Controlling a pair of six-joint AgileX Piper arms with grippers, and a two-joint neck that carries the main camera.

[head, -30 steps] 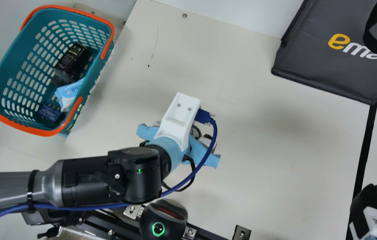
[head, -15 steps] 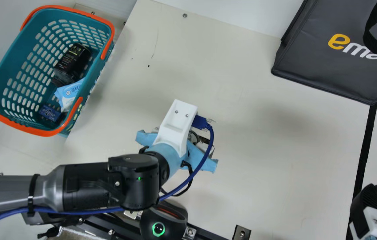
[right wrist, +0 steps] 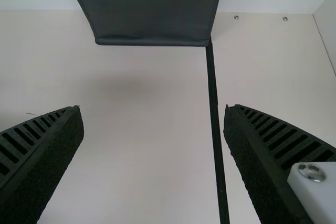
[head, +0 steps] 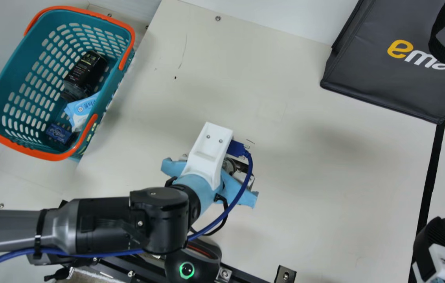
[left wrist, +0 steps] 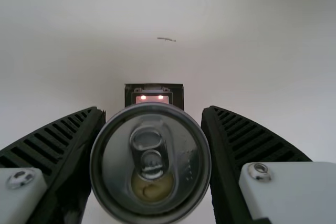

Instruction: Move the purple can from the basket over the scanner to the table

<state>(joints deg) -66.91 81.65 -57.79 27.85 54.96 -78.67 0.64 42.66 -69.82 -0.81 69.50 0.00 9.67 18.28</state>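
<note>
The right gripper (head: 436,239) stands released, its fingers (right wrist: 44,161) spread wide; the left gripper (head: 208,157) clasps the purple can (left wrist: 118,161) above the table (head: 324,188). Beyond it, the black scanner (left wrist: 152,98) shows two lights; farther off sit the teal basket (head: 10,70) and the dark bag (head: 383,82)

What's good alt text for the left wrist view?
A can, silver top and pull tab facing the camera, gripped by the left end effector over the cream table; behind it, a dark device with two small lights.
</note>
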